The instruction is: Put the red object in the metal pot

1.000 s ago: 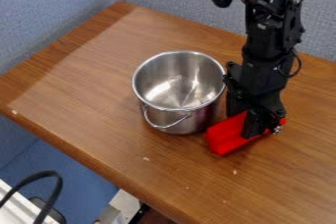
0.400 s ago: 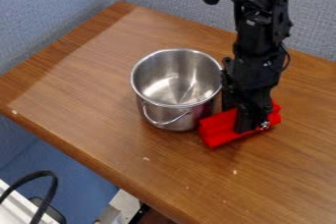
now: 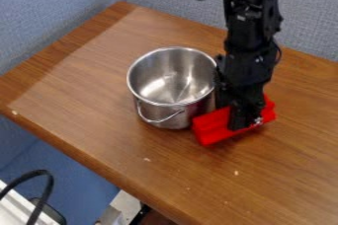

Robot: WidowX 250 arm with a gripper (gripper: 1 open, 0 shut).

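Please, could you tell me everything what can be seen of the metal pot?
The metal pot is small, round and shiny, silver in colour, and looks like steel. It has a rolled rim and a thin wire handle, which hangs down against the front of its outer wall. The pot stands upright on the wooden table, and its reflective inside shows nothing in it. The red block lies outside, close by its lower right side in the picture; whether they touch is hard to tell.

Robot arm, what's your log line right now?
gripper: on red block | block: on table, beside pot
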